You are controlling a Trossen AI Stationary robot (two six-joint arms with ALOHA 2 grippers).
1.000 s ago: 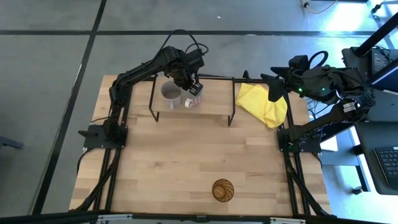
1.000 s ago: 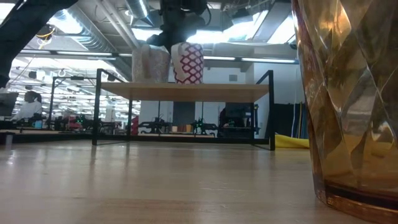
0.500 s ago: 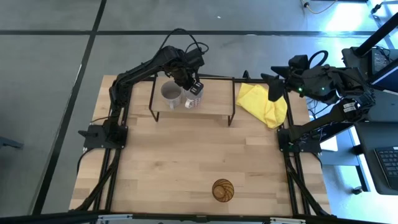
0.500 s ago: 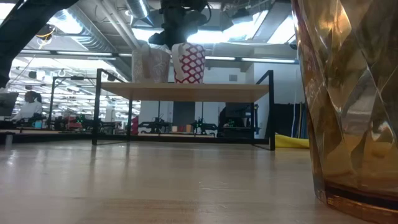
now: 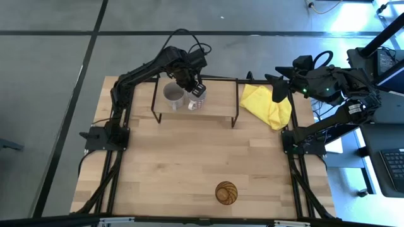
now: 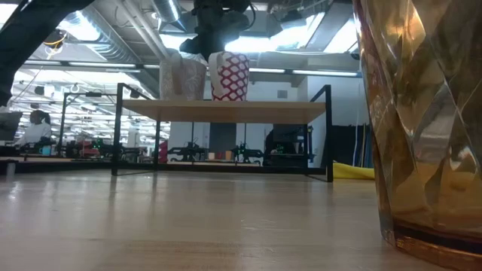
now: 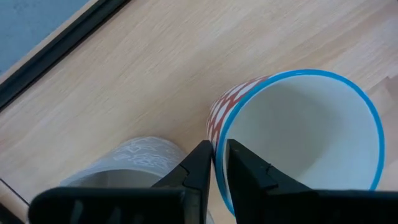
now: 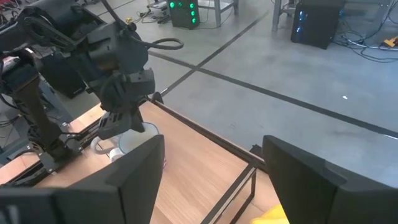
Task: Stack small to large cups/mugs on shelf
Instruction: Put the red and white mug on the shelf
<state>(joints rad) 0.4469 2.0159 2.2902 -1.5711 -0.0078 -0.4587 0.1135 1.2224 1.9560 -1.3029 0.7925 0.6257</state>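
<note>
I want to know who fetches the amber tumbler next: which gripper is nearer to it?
Neither is close; the left gripper looks slightly nearer than the right, above the yellow cloth. The left gripper is at the shelf, slightly open around the rim of the red-and-white mug. The amber tumbler stands at the opposite edge.

High view straight down over the table (image 5: 189, 157), low view level across it, tumbler (image 6: 422, 120) close, both sharing the shelf (image 5: 218, 104).

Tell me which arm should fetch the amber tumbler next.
Probably right. The right gripper is open and free above the yellow cloth; the left gripper is slightly open around the rim of the patterned mug on the shelf.
</note>
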